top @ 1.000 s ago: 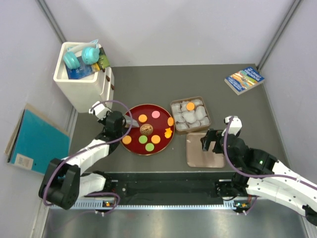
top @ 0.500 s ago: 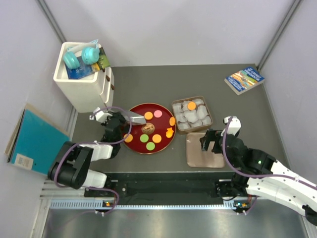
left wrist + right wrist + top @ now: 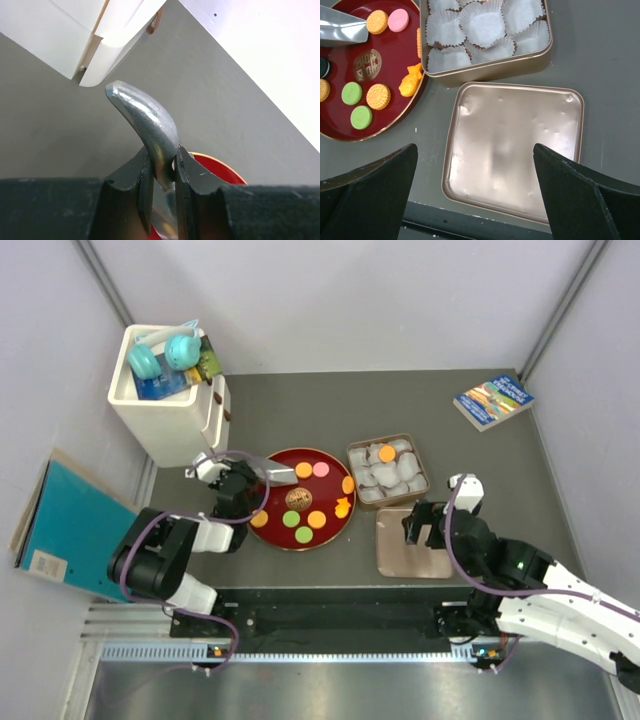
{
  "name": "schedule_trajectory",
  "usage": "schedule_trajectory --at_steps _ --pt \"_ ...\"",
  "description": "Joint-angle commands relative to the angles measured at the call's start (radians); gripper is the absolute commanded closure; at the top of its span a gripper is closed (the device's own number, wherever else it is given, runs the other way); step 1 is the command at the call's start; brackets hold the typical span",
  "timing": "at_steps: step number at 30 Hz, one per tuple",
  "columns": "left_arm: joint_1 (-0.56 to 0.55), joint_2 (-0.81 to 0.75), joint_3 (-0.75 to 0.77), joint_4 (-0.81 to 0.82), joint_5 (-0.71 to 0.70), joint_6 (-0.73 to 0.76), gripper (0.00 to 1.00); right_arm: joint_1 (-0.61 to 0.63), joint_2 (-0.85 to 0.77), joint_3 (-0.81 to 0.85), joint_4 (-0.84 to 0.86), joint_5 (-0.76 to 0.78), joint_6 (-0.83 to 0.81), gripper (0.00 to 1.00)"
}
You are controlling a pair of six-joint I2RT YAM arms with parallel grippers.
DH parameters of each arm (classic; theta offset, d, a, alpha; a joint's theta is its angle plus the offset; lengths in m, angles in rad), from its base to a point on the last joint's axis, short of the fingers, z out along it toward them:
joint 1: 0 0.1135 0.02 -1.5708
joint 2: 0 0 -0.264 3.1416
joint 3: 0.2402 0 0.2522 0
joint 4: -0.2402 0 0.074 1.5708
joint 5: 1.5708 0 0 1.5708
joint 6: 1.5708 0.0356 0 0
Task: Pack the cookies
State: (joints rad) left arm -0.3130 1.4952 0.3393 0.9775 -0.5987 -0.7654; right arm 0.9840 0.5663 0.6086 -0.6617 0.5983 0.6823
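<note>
Entry: your left end effector (image 3: 162, 162) pinches a metal scoop (image 3: 145, 120) by the handle, blade beside the cookies (image 3: 378, 96) on the red plate (image 3: 337, 117) (right end effector (image 3: 428, 527) spread); risk: the grip lets it twist, shoving cookies off.

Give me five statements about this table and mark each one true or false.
1. The left gripper is clamped on a metal tool. True.
2. The right gripper holds a cookie. False: it is open and empty, above the lid.
3. One orange cookie lies in the tin of paper cups. True.
4. The pink cookie is in the tin. False: it is on the red plate.
5. The lid covers the tin. False: it lies flat on the table beside the tin.
</note>
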Motion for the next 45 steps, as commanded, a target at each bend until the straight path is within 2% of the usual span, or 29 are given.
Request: schedule_trajectory --at_steps 1,7,15,25,33,45 --pt "-0.001 0.080 0.023 0.034 -0.052 0.060 1.00 -0.001 0.017 -0.004 0.051 -0.012 0.003 0.01" --pt "-0.011 0.172 0.064 0.104 -0.036 0.087 1.00 -0.001 0.032 -0.001 0.051 -0.009 0.006 0.01" --pt "-0.047 0.250 0.087 0.248 0.059 0.181 1.00 -0.001 0.033 -0.003 0.042 0.000 0.006 0.01" --pt "-0.054 0.346 0.056 0.484 0.177 0.078 1.00 0.001 0.035 -0.009 0.039 -0.002 0.010 0.01" --pt "-0.069 0.384 0.079 0.484 0.220 0.029 1.00 -0.001 0.033 -0.018 0.037 -0.005 0.014 0.01" --pt "-0.078 0.412 0.076 0.544 0.180 -0.006 1.00 -0.001 0.024 -0.015 0.019 -0.002 0.019 0.01"
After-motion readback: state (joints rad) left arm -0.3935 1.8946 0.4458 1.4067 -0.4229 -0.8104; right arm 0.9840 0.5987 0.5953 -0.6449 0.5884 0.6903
